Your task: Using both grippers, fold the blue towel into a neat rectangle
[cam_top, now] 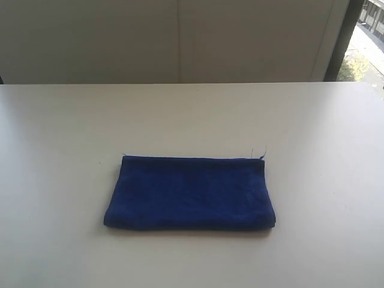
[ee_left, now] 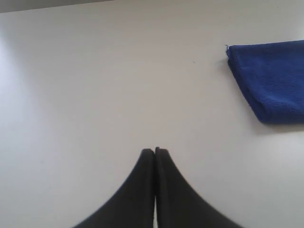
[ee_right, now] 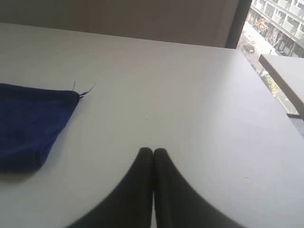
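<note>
The left gripper point(ee_left: 155, 151) and right gripper point(ee_right: 153, 150) each had fingers pressed together on nothing, well clear of the blue towel point(cam_top: 191, 193). It lay folded flat at lower centre of the exterior frame, on the table point(cam_top: 312, 132). Any further fold would probably need both pincers spread, pinching matching corners, travelling level.

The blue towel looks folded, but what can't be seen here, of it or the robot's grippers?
Exterior view: the top layer of the blue towel hides how many layers lie beneath; neither arm shows.
Both wrist views: the picture edge cuts off part of the towel.
Left gripper, right gripper: only shut fingertips show; the rest lies off-frame.
Loose threads: too thin to count.
</note>
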Motion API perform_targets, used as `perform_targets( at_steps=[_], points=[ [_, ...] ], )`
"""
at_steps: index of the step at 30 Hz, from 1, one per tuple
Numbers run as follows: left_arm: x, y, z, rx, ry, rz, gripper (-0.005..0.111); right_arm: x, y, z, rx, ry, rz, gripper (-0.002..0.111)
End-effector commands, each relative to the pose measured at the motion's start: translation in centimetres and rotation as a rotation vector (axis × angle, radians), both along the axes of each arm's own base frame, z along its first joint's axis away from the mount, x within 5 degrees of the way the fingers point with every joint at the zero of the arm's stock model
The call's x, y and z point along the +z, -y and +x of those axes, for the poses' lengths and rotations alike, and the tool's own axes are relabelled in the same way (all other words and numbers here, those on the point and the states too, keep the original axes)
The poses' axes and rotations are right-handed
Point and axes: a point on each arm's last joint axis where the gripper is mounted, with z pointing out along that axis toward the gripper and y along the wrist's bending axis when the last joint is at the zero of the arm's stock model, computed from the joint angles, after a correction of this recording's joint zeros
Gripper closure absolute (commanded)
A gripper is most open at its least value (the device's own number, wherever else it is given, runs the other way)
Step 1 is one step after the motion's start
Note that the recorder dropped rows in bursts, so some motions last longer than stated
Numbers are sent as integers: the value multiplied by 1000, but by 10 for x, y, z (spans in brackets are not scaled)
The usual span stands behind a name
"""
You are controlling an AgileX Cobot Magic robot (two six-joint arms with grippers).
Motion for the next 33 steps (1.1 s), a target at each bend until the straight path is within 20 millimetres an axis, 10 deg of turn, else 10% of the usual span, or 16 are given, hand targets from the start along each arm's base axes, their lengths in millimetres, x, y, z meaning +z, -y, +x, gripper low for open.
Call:
perform_targets(
  at_steps=[1,33],
  points=[
    [0,0,0,4,5,-14,107,0,0,0,6,11,-13,108],
    [-1,0,0,5,4,-10,107,-1,0,0,5,-2,-12,108]
  ],
)
